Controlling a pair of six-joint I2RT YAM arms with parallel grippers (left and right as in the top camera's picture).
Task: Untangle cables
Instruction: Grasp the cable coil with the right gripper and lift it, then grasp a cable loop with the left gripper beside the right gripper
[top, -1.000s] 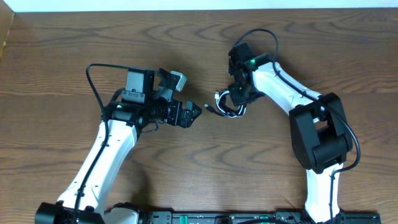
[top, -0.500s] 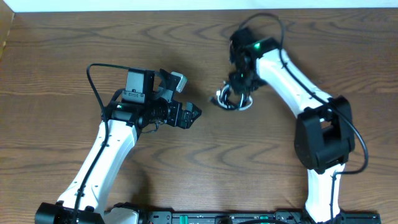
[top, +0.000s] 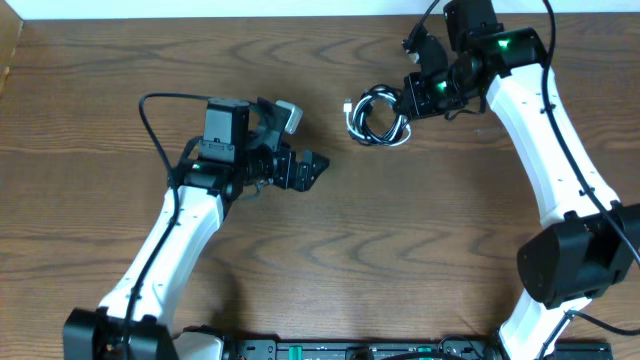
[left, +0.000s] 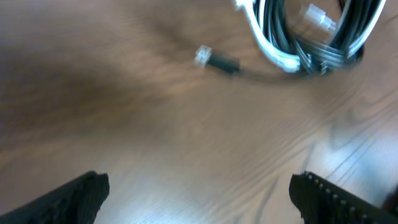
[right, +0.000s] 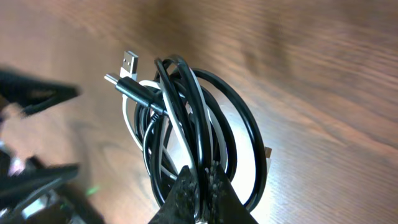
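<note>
risk, coil: the right gripper is pinched shut on 1 edge of the cables; pulling from there may drag the whole coil along rather than loosen it.
risk, plug: 1 plug end trails loose; pulling on it alone could tighten the tangle.
table: 1.
arms: 2.
left gripper: 1, fingers spread wide, holding nothing, near the coil.
cables: 1 coil, toward the table's far edge; 1 white cord, black cords uncountable.
plug ends: 3 visible.
</note>
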